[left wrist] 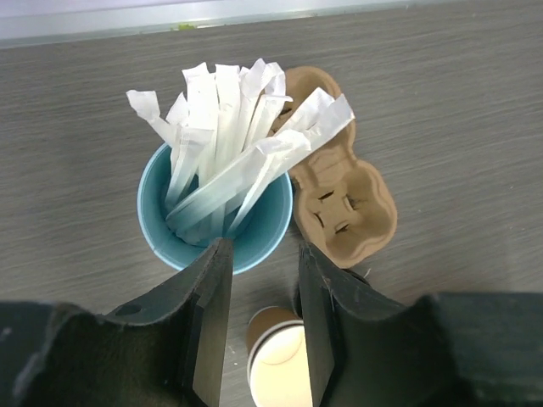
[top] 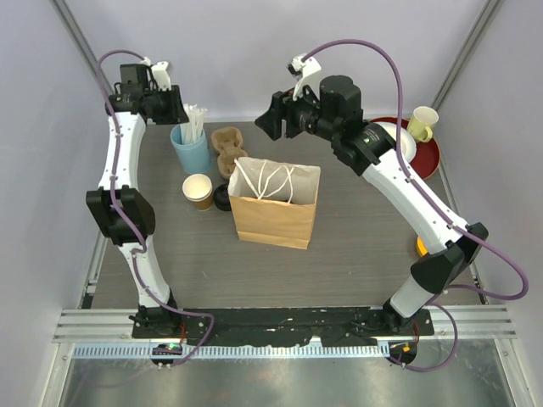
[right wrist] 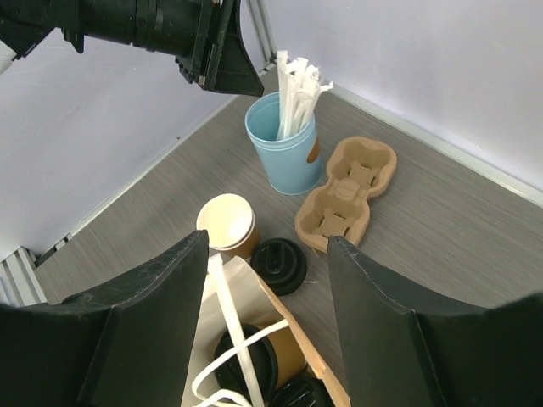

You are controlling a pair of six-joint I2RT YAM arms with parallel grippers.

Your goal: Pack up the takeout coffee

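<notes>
Left gripper (left wrist: 265,250) hangs over the straw cup (left wrist: 148,197), jaws slightly apart and empty, right gripper (right wrist: 267,246) gapes over the bag (top: 276,222) where one lidded coffee (right wrist: 263,360) seems to sit, so the open cup (right wrist: 225,222) by its loose lid (right wrist: 278,264) wants capping squarely, then lifting upright.

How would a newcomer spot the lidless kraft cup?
Find the brown paper bag mid-table. Just left of it, below the blue straw cup in the top view, stands the kraft cup. It's the only brown cup open on top, a black lid lying flat beside it.
</notes>
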